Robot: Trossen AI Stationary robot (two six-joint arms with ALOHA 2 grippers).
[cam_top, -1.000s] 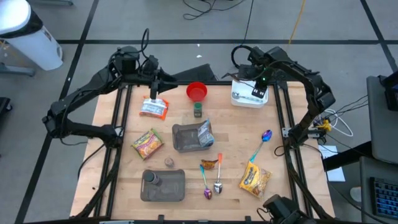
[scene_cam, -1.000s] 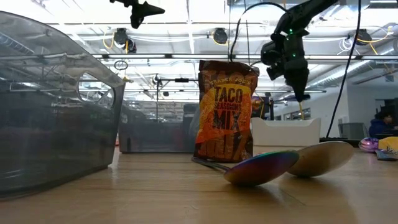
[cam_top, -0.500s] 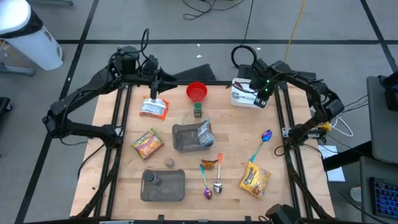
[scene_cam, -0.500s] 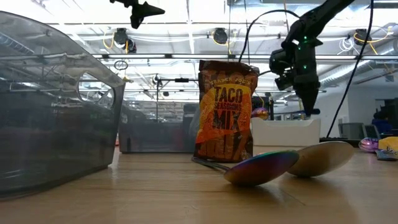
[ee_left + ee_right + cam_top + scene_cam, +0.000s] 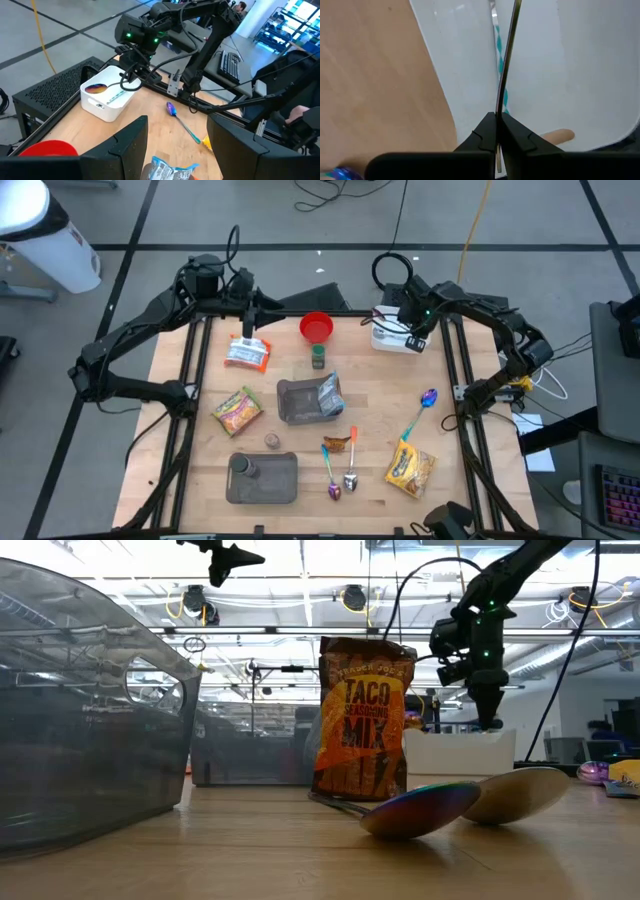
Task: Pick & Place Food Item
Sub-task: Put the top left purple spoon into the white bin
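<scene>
My right gripper (image 5: pixel 401 330) stands over the white tray (image 5: pixel 399 338) at the table's far right and is shut on an iridescent spoon (image 5: pixel 106 90). My left gripper (image 5: pixel 175 145) is open and empty, up at the far left above a white and orange snack packet (image 5: pixel 247 354). The taco seasoning packet (image 5: pixel 365 720) stands upright on its lower edge near the table's middle front (image 5: pixel 339 443). Other packets lie flat on the table at the left (image 5: pixel 237 410) and the front right (image 5: pixel 410 468). A blue packet (image 5: pixel 329 393) leans in a grey container (image 5: pixel 296 402). My right gripper pinches the spoon's thin metal handle (image 5: pixel 499 112) between its two fingers, at the handle's free end. The fingers come from above, pointing almost straight down, and lie across the handle. The spoon's bowl end (image 5: pixel 95 88) is held out sideways above the white tray's rim.
A red bowl (image 5: pixel 316 327) and a small dark jar (image 5: pixel 318 358) stand at the far middle. A second grey container (image 5: pixel 262 478) is at the front left. Loose spoons lie at the right (image 5: pixel 420 412) and the front (image 5: pixel 341 477). The tray also holds a striped stick (image 5: pixel 496 30).
My right gripper has come down toward the white tray with the spoon still held, and the spoon's bowl end is still above the tray.
</scene>
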